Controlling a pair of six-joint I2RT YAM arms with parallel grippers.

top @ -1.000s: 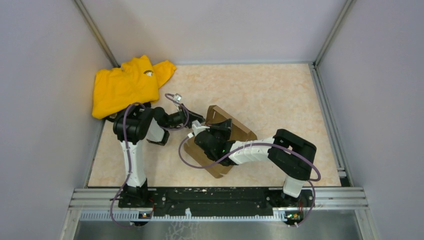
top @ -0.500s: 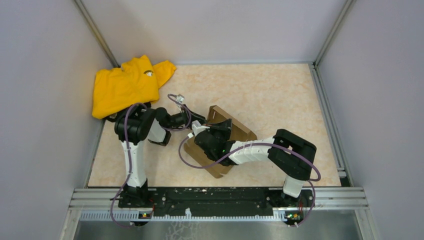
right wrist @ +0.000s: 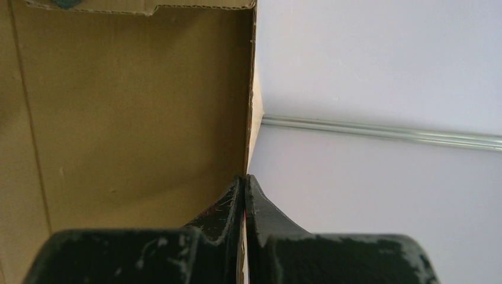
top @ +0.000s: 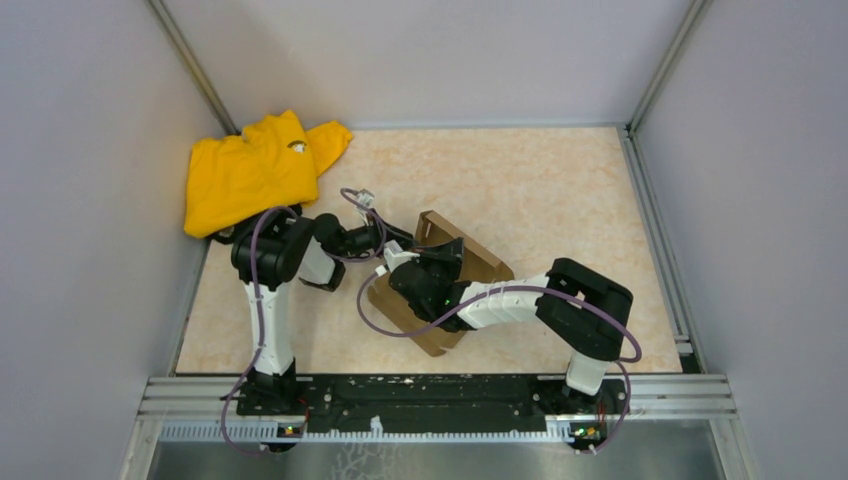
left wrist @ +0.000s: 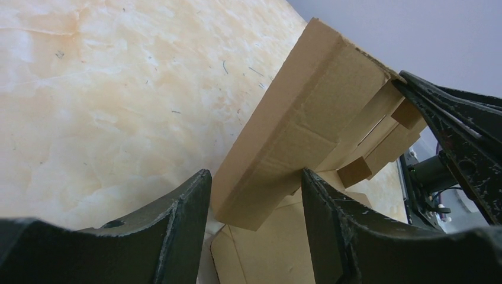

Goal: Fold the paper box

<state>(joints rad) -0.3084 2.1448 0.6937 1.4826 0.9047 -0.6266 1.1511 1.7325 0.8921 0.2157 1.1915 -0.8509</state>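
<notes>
The paper box point(top: 478, 262), plain brown cardboard and partly folded, lies at the middle of the table. My right gripper point(top: 430, 262) reaches in from the right and is shut on the thin edge of an upright box wall point(right wrist: 136, 112); in the right wrist view the right gripper point(right wrist: 245, 177) pinches that edge. My left gripper point(top: 404, 241) is at the box's left end. In the left wrist view the left gripper point(left wrist: 254, 174) stands open around a doubled-over side wall point(left wrist: 296, 130). Its right fingertip point(left wrist: 308, 177) touches the cardboard, while the left finger point(left wrist: 189, 201) stays apart.
A yellow garment point(top: 255, 170) lies bunched in the far left corner. Grey walls enclose the table on three sides. A metal rail point(top: 440, 395) runs along the near edge. Purple cables point(top: 380, 310) loop beside both wrists.
The left arm has edged slightly to the right, toward the box. The right arm and the box have stayed still.
</notes>
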